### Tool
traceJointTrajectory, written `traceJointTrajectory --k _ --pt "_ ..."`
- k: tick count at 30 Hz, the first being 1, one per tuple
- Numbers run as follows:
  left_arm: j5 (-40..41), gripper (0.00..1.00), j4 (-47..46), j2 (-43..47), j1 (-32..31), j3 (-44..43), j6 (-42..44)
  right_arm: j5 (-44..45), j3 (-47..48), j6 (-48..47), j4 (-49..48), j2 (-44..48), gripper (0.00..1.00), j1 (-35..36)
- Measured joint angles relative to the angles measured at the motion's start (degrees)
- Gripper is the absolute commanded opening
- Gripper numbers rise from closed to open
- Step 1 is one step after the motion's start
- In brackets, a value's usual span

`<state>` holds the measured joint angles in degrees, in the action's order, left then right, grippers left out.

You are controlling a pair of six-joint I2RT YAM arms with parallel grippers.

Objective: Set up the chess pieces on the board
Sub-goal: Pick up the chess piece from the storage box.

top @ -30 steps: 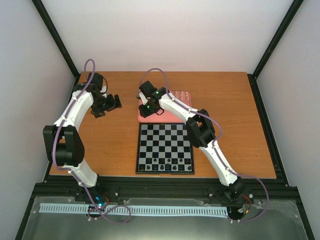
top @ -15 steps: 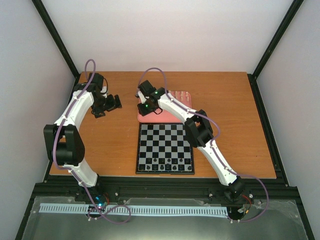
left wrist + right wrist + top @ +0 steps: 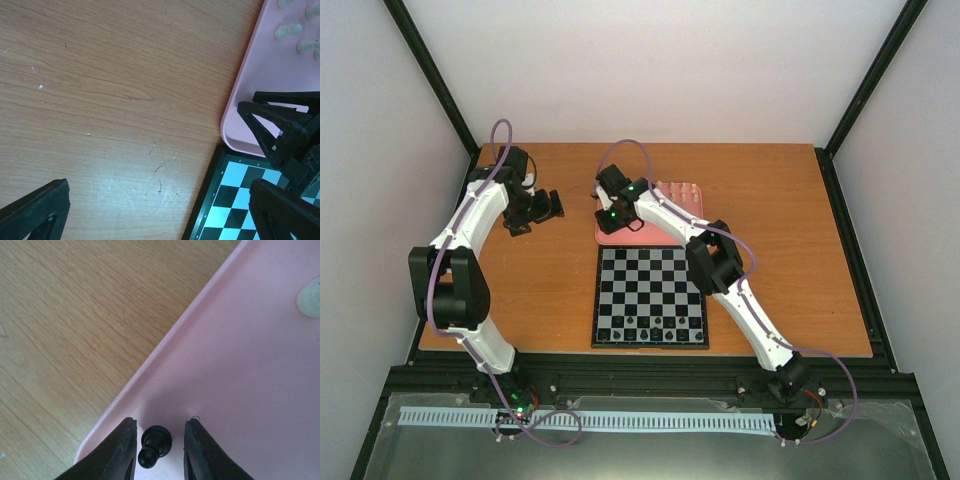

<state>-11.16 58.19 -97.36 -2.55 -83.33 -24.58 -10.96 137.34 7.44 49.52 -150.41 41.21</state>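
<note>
A small black pawn (image 3: 155, 442) stands upright in the near left corner of the pink tray (image 3: 240, 365). My right gripper (image 3: 160, 429) is down over it and open, one finger on each side of the pawn and a small gap left on both sides. In the top view that gripper (image 3: 610, 214) hangs over the tray's left end (image 3: 604, 238), just beyond the board (image 3: 650, 280). Several black pieces (image 3: 650, 325) stand on the board's near rows. Cream pieces (image 3: 287, 32) rest in the tray. My left gripper (image 3: 535, 210) is open over bare table, holding nothing.
The tray's raised rim (image 3: 150, 375) runs close beside the pawn, with wooden table (image 3: 75, 315) past it. One cream piece (image 3: 310, 300) sits farther in. The left wrist view shows the board's corner (image 3: 235, 200) touching the tray (image 3: 260, 90).
My right gripper's fingers have narrowed around the black pawn, and that arm has crept slightly left over the tray. The left arm has not moved.
</note>
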Motion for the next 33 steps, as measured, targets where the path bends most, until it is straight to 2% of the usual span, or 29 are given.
traceJointTrajectory --k 7,19,27,33 --pt "0.0 1.0 0.0 -0.2 0.0 -0.1 0.0 0.0 1.2 0.4 0.0 -0.4 0.23 -0.1" --pt "-0.5 1.0 0.0 -0.8 0.0 -0.5 0.0 0.1 1.4 0.6 0.5 -0.5 0.03 -0.4" --pt "-0.7 1.0 0.1 -0.8 0.0 -0.5 0.0 1.1 0.8 0.2 1.9 0.4 0.03 -0.4" --pt "-0.7 1.0 0.1 -0.8 0.0 -0.5 0.0 1.5 -9.9 -0.3 2.1 11.7 0.03 0.3"
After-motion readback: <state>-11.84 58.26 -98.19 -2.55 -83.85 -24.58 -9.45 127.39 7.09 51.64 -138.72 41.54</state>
